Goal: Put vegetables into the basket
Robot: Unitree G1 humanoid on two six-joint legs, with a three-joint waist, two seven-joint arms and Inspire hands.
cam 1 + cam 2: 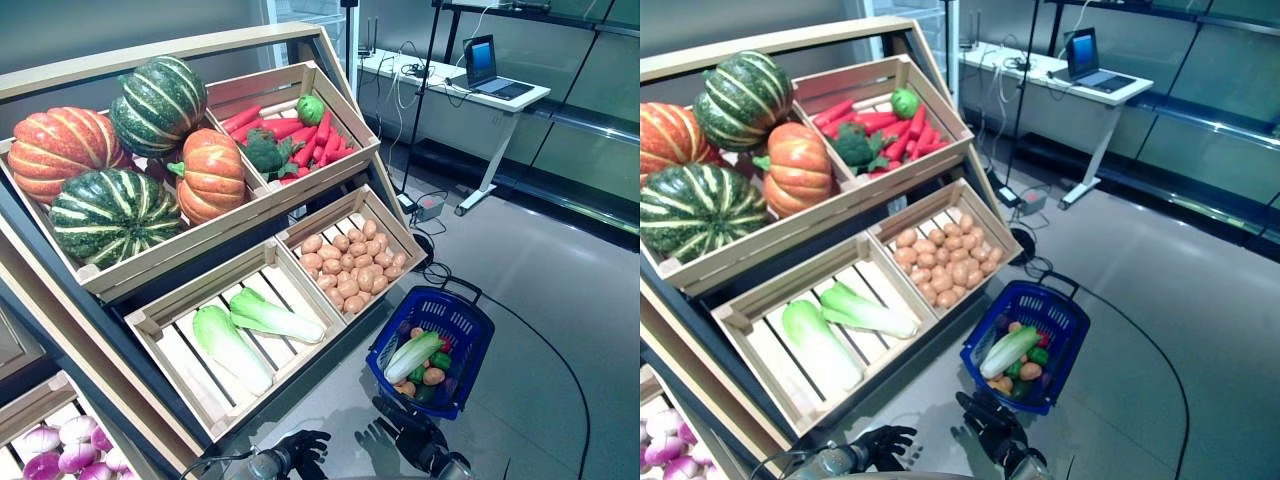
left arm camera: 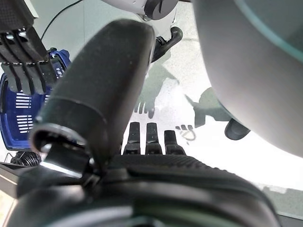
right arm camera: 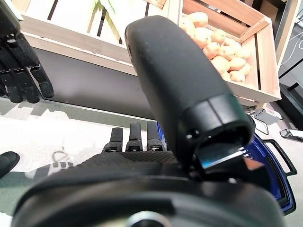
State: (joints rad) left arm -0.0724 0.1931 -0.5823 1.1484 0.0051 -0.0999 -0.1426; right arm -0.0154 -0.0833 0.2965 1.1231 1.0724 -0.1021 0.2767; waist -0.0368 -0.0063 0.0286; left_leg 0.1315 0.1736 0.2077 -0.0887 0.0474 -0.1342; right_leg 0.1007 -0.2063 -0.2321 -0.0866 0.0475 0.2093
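The blue plastic basket (image 1: 452,312) stands on the floor to the right of the wooden stand (image 1: 160,262). In it lie a pale green cabbage (image 1: 412,355), small orange, red and green vegetables and a dark purple one. My left hand (image 1: 300,448) is low in front of the stand, fingers straight, empty; it also shows in its wrist view (image 2: 147,137). My right hand (image 1: 405,430) is just below the basket's near rim, fingers straight, empty; it also shows in the right wrist view (image 3: 135,137).
The stand's slanted wooden crates (image 1: 355,215) are at the left and rise above both hands. A white desk (image 1: 455,85) with a laptop (image 1: 490,70) is at the back right. Grey floor (image 1: 560,300) lies to the right of the basket.
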